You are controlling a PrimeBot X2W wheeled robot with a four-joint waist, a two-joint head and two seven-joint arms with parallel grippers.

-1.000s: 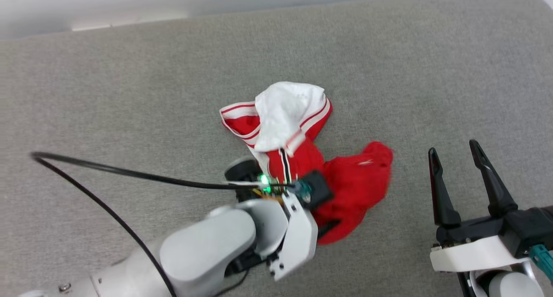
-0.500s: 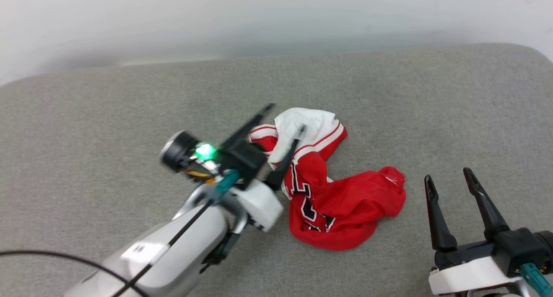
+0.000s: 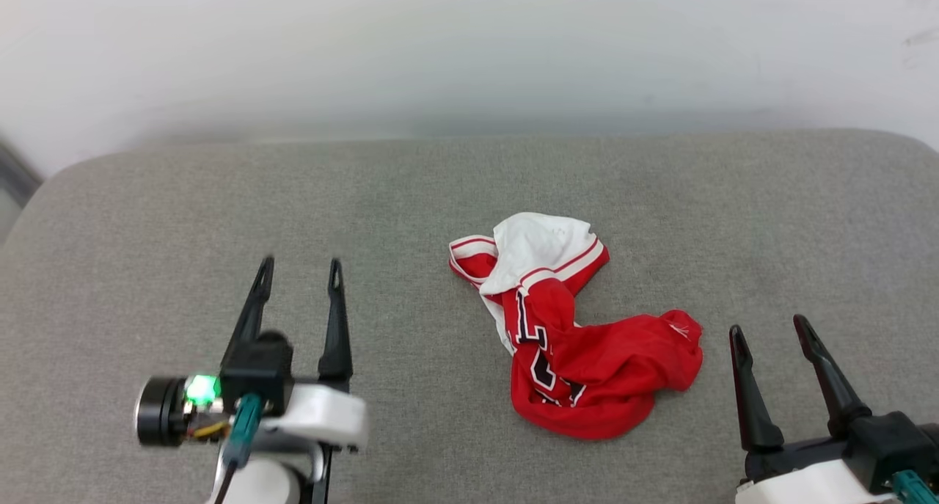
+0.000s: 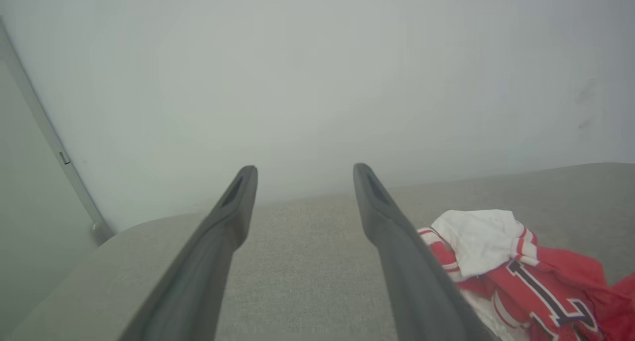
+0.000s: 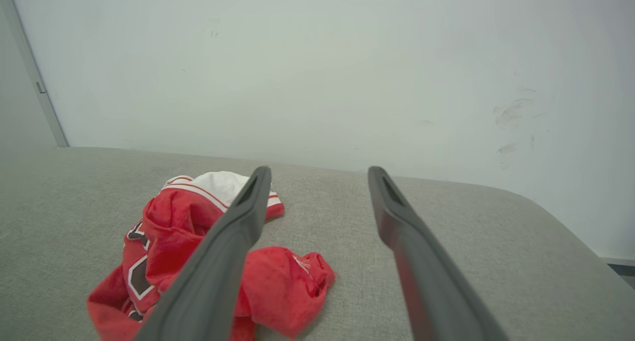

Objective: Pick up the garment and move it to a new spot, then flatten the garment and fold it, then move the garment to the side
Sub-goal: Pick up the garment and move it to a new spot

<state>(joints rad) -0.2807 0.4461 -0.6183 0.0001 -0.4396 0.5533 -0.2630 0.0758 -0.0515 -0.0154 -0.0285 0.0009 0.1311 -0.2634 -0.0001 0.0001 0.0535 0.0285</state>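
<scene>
The garment (image 3: 601,372) lies bunched on grey cushion (image 3: 220,196), my left gripper (image 3: 299,264) well to its left, right gripper (image 3: 766,326) near its right, both wide and empty; flattening, I judge, wants separate pinches on opposite edges, drawn apart.

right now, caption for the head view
Crumpled red jersey on grey cushion between open left gripper and open right gripper
</scene>
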